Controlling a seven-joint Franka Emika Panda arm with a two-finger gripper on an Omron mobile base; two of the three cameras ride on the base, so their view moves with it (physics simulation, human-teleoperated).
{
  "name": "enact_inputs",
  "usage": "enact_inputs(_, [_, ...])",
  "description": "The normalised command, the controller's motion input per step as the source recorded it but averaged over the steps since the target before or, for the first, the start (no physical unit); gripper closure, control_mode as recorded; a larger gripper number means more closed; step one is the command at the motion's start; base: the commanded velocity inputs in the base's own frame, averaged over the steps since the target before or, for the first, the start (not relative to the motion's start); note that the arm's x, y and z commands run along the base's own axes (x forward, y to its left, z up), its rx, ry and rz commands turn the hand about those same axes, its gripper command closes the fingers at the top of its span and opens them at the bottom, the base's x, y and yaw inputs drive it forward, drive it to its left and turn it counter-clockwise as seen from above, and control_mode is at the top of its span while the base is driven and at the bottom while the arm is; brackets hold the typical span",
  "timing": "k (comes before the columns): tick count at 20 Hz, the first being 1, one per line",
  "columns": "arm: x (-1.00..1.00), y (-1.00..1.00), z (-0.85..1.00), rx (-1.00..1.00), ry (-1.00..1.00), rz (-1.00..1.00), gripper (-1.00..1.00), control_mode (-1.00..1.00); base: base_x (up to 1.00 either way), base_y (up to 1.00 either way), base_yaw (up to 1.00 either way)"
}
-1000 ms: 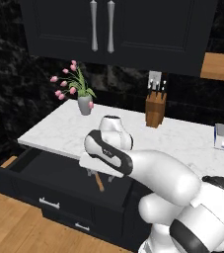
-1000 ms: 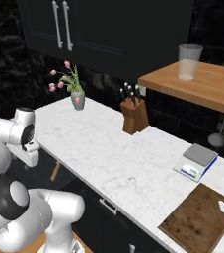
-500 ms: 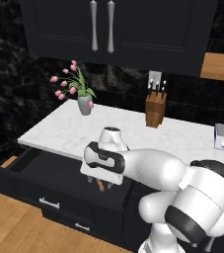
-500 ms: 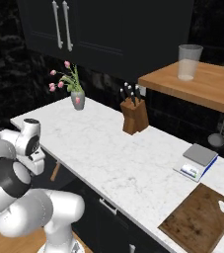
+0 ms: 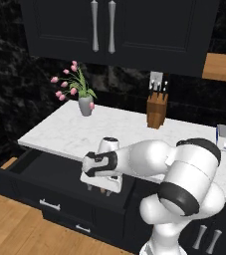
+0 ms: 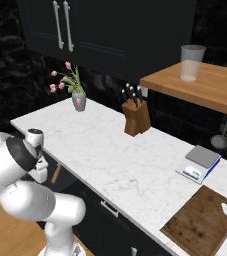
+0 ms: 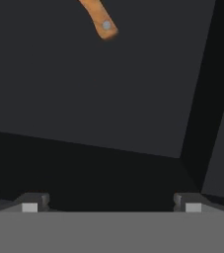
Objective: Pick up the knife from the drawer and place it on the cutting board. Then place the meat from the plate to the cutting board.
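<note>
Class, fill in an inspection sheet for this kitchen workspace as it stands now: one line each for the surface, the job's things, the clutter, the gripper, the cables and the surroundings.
Surface: white marble counter.
Job's things: black drawer pulled open; wooden knife handle lying on the drawer floor, blade out of frame; cutting board at the counter's right end, bare; meat nothing seen.
Clutter: knife block, flower vase, small scale, glass on the wooden shelf.
Gripper: gripper open, low over the drawer, holding nothing.
Cables: nothing seen.
Surroundings: black upper cabinets, wooden floor.
</note>
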Motion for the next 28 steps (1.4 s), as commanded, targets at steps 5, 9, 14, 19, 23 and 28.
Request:
enact_inputs(5, [0.0,0.15,-0.36,-0.04,0.02,-0.01,-1.0,-1.0,0.0,0.0,0.0])
enact_inputs(9, [0.0,0.18,-0.34,-0.03,0.0,0.0,-1.0,-1.0,0.0,0.0,0.0])
enact_inputs(14, [-0.27,0.27,-0.09,0.0,0.04,-0.02,-1.0,-1.0,0.0,0.0,0.0])
enact_inputs(19, [-0.67,0.46,-0.07,0.0,0.12,0.0,-1.0,-1.0,0.0,0.0,0.0])
enact_inputs(23, [-0.81,0.48,-0.16,0.0,0.15,0.0,-1.0,-1.0,0.0,0.0,0.0])
enact_inputs(28, [-0.99,0.42,-0.1,0.02,0.08,0.0,-1.0,-1.0,0.0,0.0,0.0])
